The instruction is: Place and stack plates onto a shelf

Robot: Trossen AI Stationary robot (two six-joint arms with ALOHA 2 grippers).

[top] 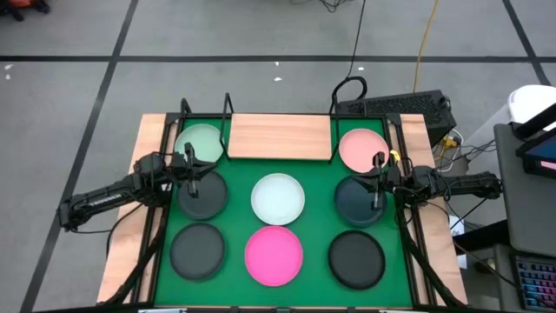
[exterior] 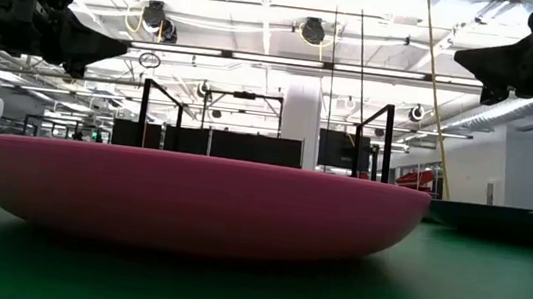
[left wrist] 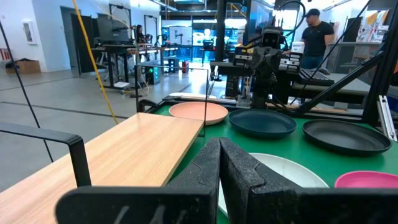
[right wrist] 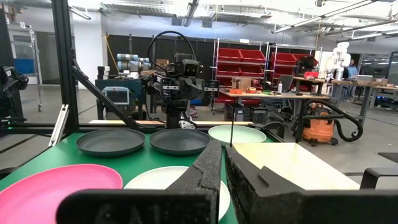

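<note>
All eight plates lie on the green mat [top: 321, 230], none stacked; the shelf [top: 280, 136] waits bare at 12 o'clock. Left gripper [top: 193, 165] and right gripper [top: 380, 169] hover, fingers probably closed, holding nothing

The shelf [top: 280, 136] lies at the mat's [top: 317, 230] far edge, one plate [top: 200, 143] on its left and one [top: 363, 149] on its right, apparently just beside it; six plates [top: 278, 198] lie in two rows before it.
</note>
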